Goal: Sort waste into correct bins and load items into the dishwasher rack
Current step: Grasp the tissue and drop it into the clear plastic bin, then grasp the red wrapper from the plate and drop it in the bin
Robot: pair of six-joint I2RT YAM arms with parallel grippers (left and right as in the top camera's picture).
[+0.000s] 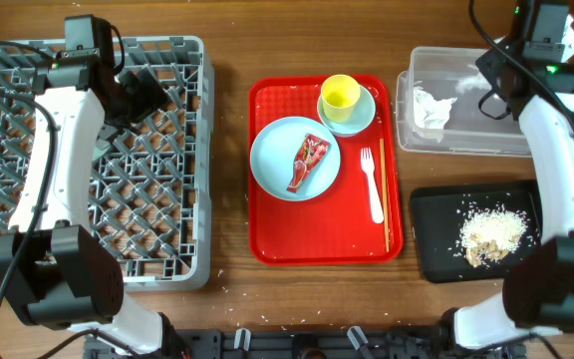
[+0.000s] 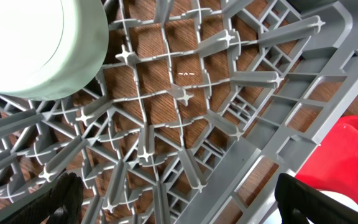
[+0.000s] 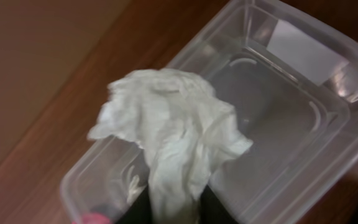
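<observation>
The grey dishwasher rack (image 1: pixel 167 229) fills the left of the table. My left gripper (image 1: pixel 140 90) hovers over its far right part, open and empty (image 2: pixel 179 193). A pale green bowl (image 2: pixel 36 43) sits in the rack just left of it; my arm hides the bowl in the overhead view. My right gripper (image 3: pixel 173 208) is opening to let go of a crumpled white napkin (image 3: pixel 166 130) over the clear tub (image 3: pixel 291 143). From above another napkin (image 1: pixel 432 108) is at the left end of the tub (image 1: pixel 466 145). The black tray (image 1: pixel 436 239) holds rice (image 1: pixel 494 234).
The red serving tray (image 1: pixel 277 244) in the middle holds a light blue plate (image 1: pixel 272 165) with a red wrapper (image 1: pixel 309 162), a yellow cup (image 1: pixel 341 94) on a small blue dish (image 1: pixel 363 120), a white fork (image 1: pixel 371 184) and chopsticks (image 1: pixel 385 199). Crumbs dot the table's front edge.
</observation>
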